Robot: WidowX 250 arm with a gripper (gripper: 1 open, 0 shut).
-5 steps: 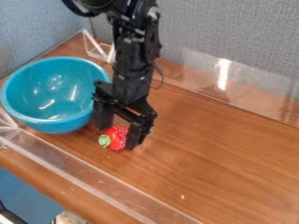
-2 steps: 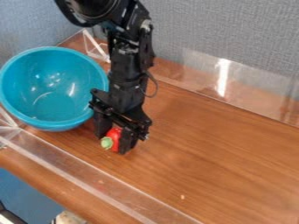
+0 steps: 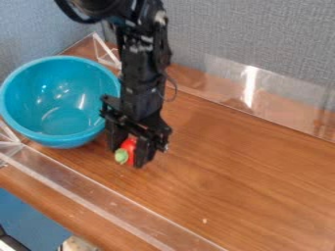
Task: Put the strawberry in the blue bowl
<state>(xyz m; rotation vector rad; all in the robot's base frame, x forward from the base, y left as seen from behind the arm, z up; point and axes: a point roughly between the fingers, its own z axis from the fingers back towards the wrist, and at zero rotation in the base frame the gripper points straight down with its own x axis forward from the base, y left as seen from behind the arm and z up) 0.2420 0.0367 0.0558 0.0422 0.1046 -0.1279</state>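
Camera view: at lower left of centre, the claw pinches the small red, green-capped strawberry. The glossy teal bowl sits just left.

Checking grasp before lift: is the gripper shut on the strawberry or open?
Shut on the strawberry. The gripper points down with its fingers closed against the berry's sides, just right of the blue bowl. Lifted off the table: cannot tell.

Blue bowl looking like smooth glossy plastic, catching highlights inside. Strawberry showing shiny red plastic skin, green cap. Gripper appearing matt black. Table showing polished wood grain. Clear acrylic barrier glinting. Backdrop looking like rough grey cloth.
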